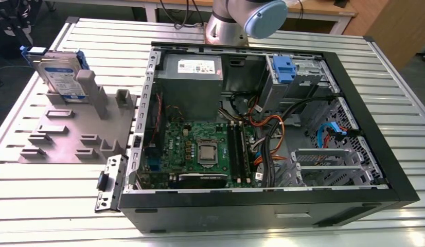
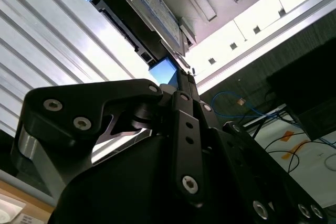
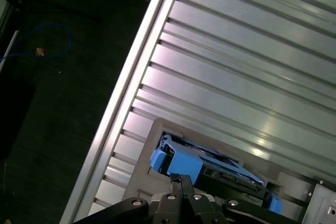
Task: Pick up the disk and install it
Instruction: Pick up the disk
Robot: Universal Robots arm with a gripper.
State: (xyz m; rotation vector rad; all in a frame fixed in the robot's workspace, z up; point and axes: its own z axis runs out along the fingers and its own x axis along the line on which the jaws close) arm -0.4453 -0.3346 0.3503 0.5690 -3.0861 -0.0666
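The claw point(image 3: 180, 181) hides part of the disk point(image 3: 220, 170) behind it.

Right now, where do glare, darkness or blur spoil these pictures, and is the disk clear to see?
Exterior view: even light, the disk sharp in its grey stand. First wrist view: glare streaks on the ribbed table, dark floor beside it, the disk clear. Second wrist view: the table washed out white, the tool a dark, near mass, the disk beyond it somewhat soft.
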